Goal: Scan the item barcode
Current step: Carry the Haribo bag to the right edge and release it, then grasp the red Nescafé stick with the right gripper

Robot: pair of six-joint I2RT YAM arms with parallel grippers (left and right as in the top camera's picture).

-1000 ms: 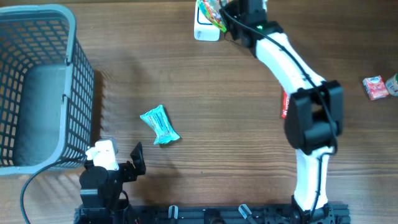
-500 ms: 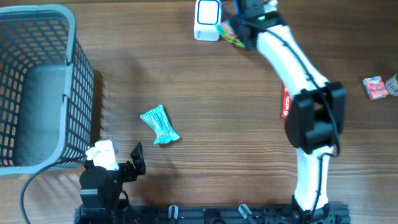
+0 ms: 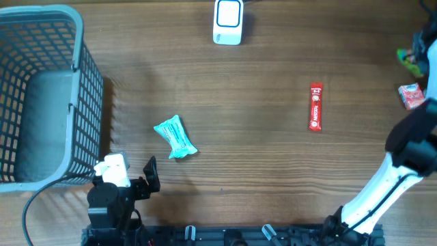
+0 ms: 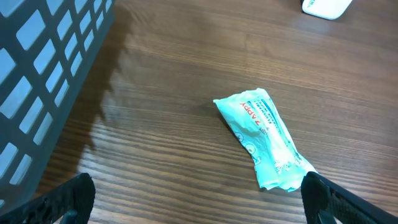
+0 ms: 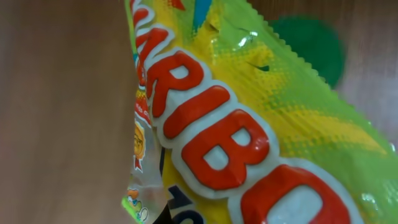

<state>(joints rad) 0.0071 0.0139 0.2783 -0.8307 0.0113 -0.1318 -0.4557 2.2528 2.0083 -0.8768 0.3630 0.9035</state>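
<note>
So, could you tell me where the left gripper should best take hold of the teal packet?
Probably across its narrow middle, coming straight down. The teal packet lies flat on the table, its length diagonal, so the open left gripper should turn to straddle the long edges; the crimped ends look too thin.

Yellow-green bag up close, fat red letters edged in white! Ahead of the left gripper, a teal wrapper with red and blue print on the brown wood-grain table; on its left, the grey-blue lattice basket.
</note>
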